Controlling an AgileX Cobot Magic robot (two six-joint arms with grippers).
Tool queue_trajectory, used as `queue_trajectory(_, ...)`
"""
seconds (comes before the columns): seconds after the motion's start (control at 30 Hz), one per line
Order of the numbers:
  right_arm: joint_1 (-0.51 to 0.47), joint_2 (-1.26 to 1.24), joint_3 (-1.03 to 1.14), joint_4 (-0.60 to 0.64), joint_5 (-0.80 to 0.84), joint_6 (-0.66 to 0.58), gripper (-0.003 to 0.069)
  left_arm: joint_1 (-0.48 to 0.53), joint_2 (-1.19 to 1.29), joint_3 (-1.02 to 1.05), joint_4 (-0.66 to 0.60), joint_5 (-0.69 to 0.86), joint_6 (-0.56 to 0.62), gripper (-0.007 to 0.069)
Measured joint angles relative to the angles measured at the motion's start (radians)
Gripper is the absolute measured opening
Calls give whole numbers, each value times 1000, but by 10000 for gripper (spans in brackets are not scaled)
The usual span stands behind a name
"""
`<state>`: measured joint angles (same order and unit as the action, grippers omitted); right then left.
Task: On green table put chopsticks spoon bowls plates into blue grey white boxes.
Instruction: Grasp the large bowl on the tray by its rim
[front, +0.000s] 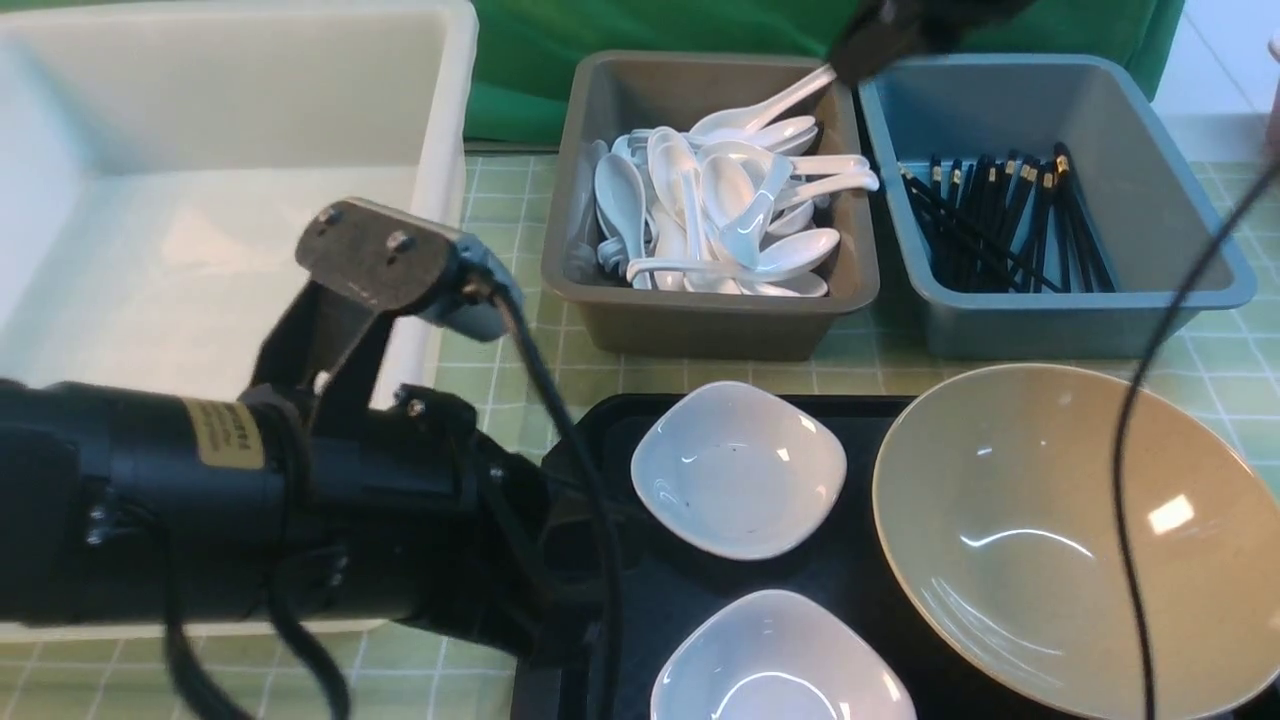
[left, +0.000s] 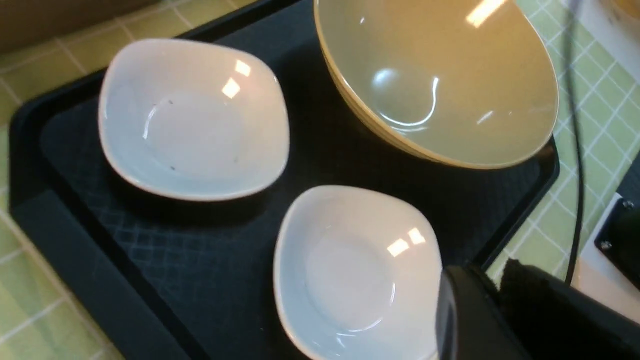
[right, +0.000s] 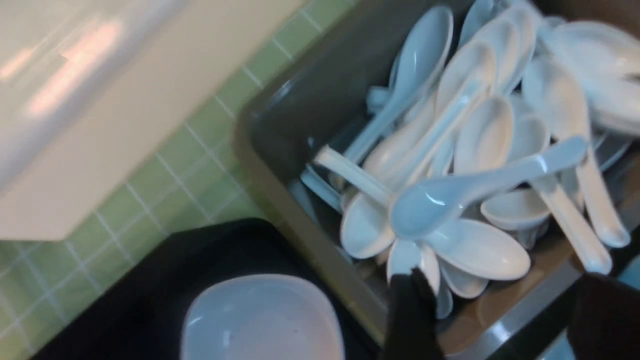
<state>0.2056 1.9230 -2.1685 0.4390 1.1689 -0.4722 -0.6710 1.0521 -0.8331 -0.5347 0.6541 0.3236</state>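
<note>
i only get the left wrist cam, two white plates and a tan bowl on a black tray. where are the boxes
Observer: The white box stands on the robot's left, beside the tray. The grey box and blue box stand beyond the tray, grey to the left of blue.
Operator: whats in them
Observer: White spoons are piled in the grey box and black chopsticks lie in the blue one. Nothing shows in the white box.
Operator: and the other arm
Observer: The right pincer hangs over the grey box, jaws wide apart, nothing between them.
</note>
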Motion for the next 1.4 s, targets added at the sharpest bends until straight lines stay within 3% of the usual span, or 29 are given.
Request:
queue_trajectory(0.2, 57, -274, 198, 1, 0, 2, 422, -87, 115, -87, -25, 26, 41, 274)
queue_trajectory(0.33, 100, -496, 466, 3, 0, 1, 422, -115, 259, -149, -48, 8, 46, 467)
queue_trajectory(0.43, 104, -639, 673, 1, -19, 1, 422, -115, 368, -183, -72, -16, 46, 552)
queue_trajectory(0.6, 104, -860, 983, -4, -157, 7, 422, -103, 540, -277, -122, -21, -6, 582)
queue_trajectory(0.7, 104, -1067, 1220, -3, -282, 10, 422, -59, 691, -415, -154, -1, -104, 575)
queue_trajectory(0.77, 104, -1111, 1262, -3, -301, 15, 422, -46, 730, -447, -156, 7, -126, 573)
queue_trajectory(0.97, 104, -1281, 1352, -6, -337, 29, 422, 11, 931, -592, -168, 61, -185, 495)
queue_trajectory(1.1, 104, -1313, 1352, -37, -343, 29, 422, 17, 1009, -654, -228, 100, -136, 300)
queue_trajectory(1.23, 104, -1313, 1352, -74, -336, 33, 422, 16, 1017, -667, -284, 119, -109, 55)
queue_trajectory(1.4, 104, -1313, 1352, -94, -339, 34, 422, 27, 1013, -668, -305, 144, -94, 15)
